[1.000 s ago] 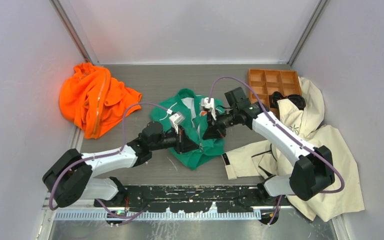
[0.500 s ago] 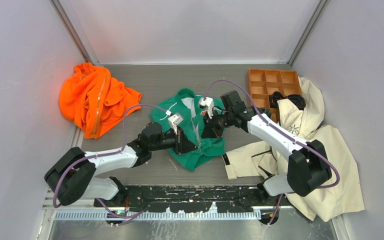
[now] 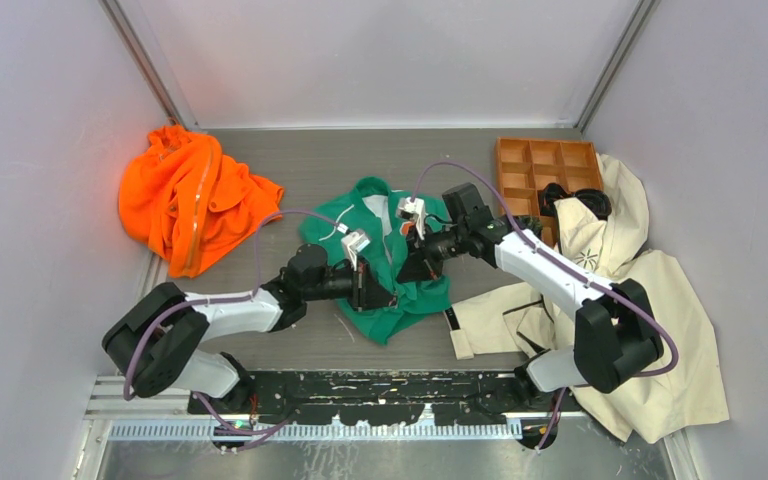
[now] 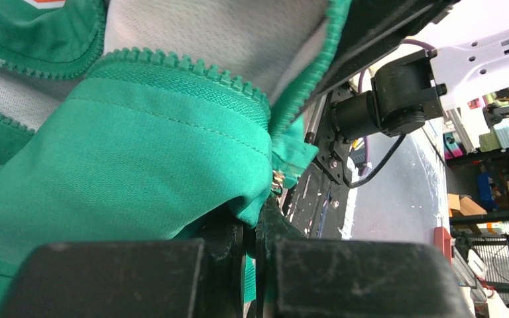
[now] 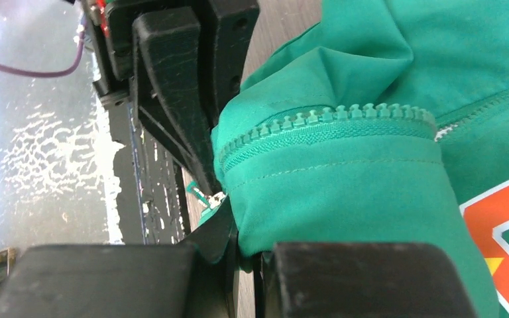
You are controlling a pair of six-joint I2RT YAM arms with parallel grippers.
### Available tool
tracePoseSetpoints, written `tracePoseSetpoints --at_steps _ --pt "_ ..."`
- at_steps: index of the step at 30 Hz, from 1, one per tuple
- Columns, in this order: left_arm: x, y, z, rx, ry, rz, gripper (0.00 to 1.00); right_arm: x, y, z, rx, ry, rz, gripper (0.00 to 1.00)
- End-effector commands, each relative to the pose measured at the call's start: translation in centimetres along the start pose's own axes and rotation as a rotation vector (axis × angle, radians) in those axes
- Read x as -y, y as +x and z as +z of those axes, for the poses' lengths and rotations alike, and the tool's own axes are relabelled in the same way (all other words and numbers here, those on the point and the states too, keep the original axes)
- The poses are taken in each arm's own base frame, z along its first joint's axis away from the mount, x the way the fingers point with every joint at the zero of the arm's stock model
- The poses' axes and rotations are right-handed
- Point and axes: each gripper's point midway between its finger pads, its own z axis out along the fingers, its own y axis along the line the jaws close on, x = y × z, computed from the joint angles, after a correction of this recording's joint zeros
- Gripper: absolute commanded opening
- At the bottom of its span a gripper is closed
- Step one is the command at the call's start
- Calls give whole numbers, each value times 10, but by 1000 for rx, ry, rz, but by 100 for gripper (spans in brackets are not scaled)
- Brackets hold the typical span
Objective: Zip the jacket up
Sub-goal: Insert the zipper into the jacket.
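Jacket (image 3: 380,255) lies at the middle of the table (image 3: 360,160), front open. My left gripper (image 4: 257,228) is clenched on one hem corner below the zipper teeth (image 4: 192,69). My right gripper (image 5: 238,245) pinches the opposite edge. Recommendation: hold both bottom ends level and taut before mating them.

the jacket (image 3: 370,215) lies in the middle of the table (image 3: 360,160), collar toward the far wall. the left gripper (image 3: 373,291) sits on its near left part and the right gripper (image 3: 412,268) on its right part, the two close together over the front opening. a bunched garment (image 3: 185,200) lies at the far left, a small gap from the jacket. a divided tray (image 3: 535,160) sits at the far right, and a coat (image 3: 660,300) spreads from against the tray's right side down to the near right edge, passing under the right arm.
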Motion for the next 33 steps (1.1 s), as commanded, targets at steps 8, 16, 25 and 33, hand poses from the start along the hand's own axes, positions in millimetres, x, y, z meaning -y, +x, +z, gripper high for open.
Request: tracePoseSetpoints --at_steps 8,16,25,33 --pt "11 2 2 13 86 -24 0 57 -30 -19 111 313 12 1" --pt "3 2 7 16 74 -44 0 24 -25 -5 120 91 -30 1" --pt "-5 6 6 -20 36 -134 0 48 2 -2 -1 151 -62 1" --pt "-11 12 10 -49 28 -181 0 57 5 -7 -1 169 -34 1"
